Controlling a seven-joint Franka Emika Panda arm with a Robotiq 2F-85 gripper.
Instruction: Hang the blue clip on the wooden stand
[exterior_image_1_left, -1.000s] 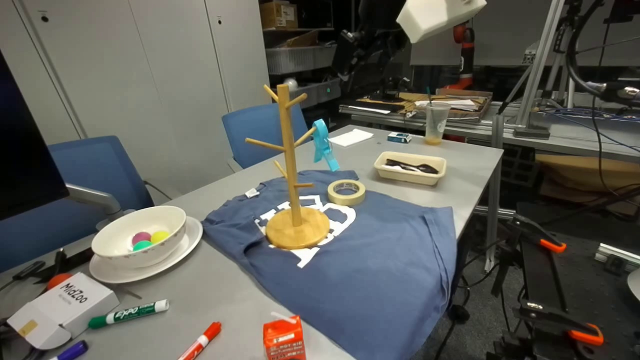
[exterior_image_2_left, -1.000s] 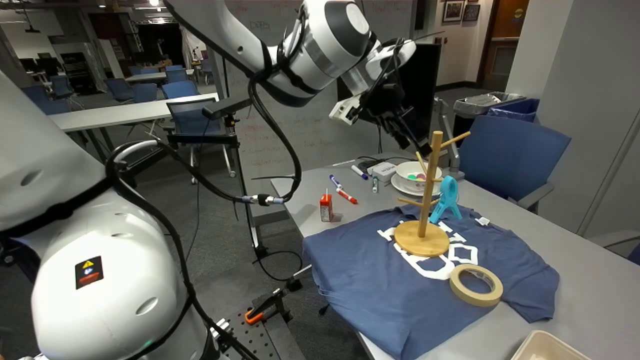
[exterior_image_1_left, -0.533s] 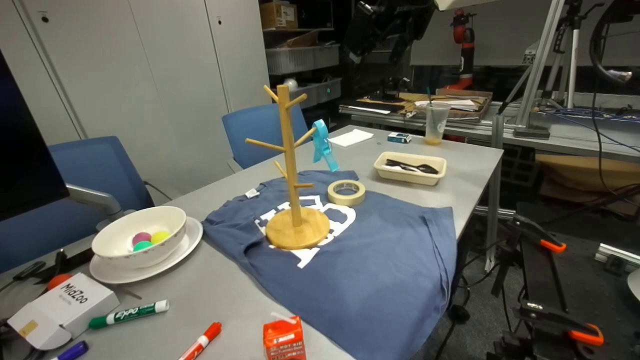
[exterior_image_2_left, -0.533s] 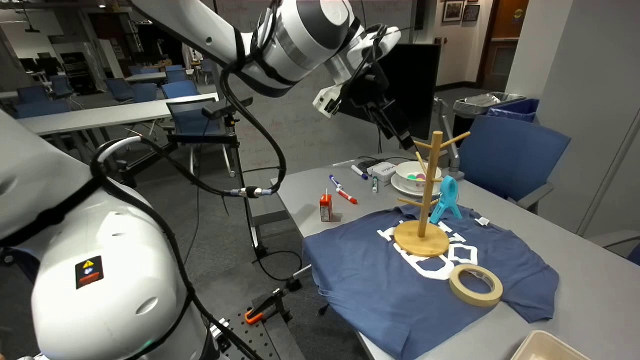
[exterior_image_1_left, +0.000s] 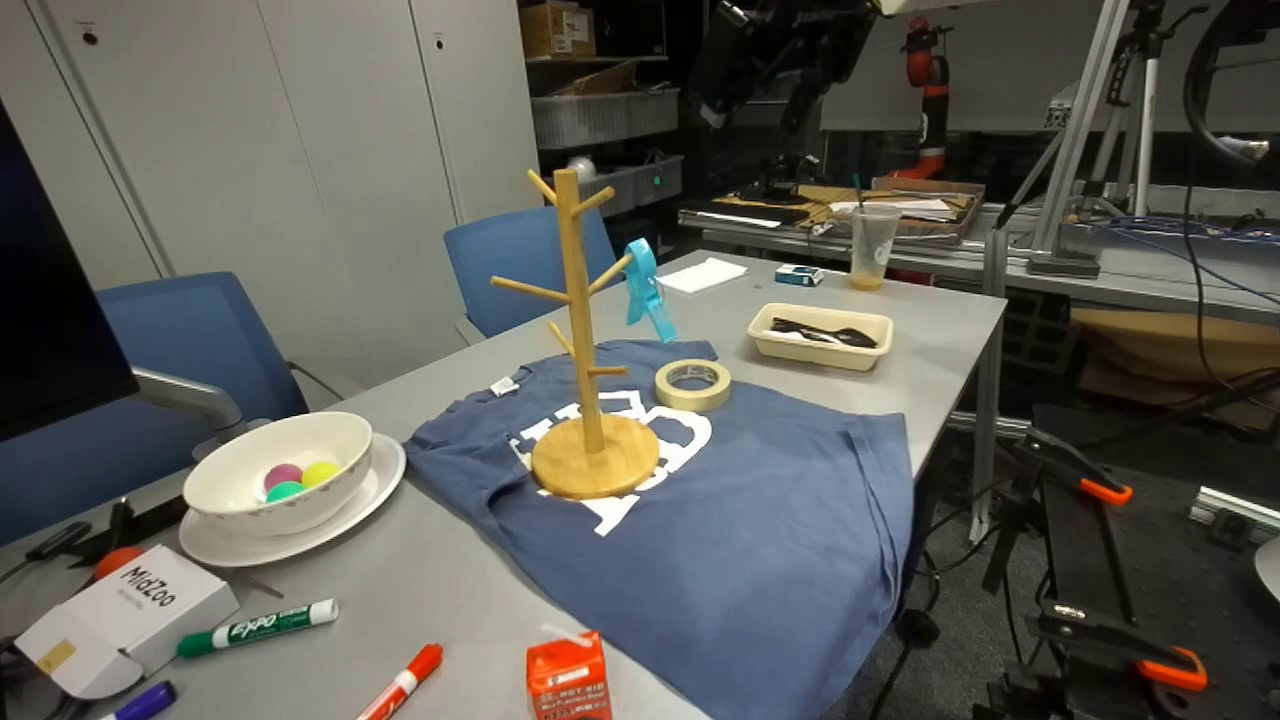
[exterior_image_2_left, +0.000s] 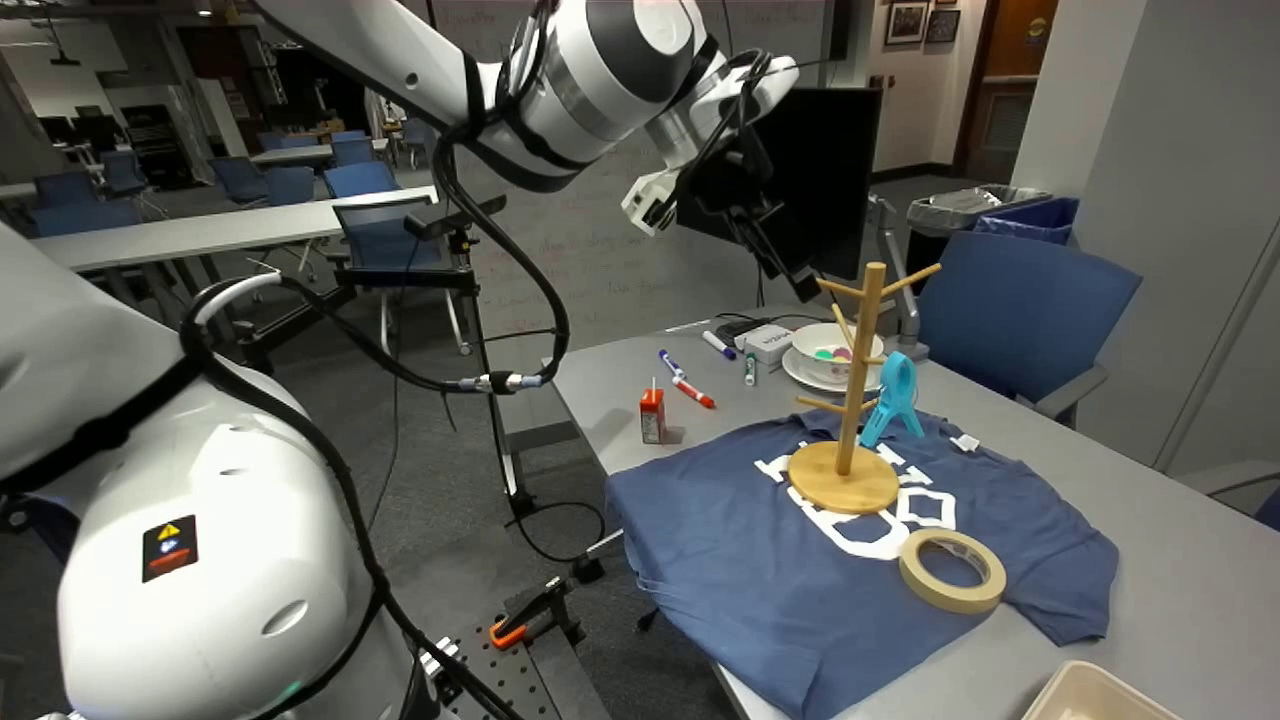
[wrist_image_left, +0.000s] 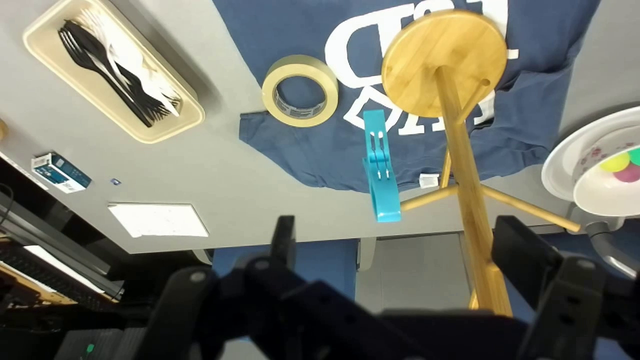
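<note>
The cyan-blue clip hangs from the end of a peg of the wooden stand, and it also shows in an exterior view. In the wrist view the clip hangs by its closed loop end at the peg tip, apart from my fingers. The stand is upright; its pole also crosses the wrist view. My gripper is open, its fingers wide apart with nothing held. In both exterior views the gripper is above table height, near the stand's top but apart from it.
The stand rests on a dark blue shirt. A tape roll lies beside it. A cutlery tray, a bowl on a plate, markers, a red carton and a white box are on the table.
My gripper has moved up and back, away from the stand's top, mostly in the first half second. The clip and the stand stay in place.
</note>
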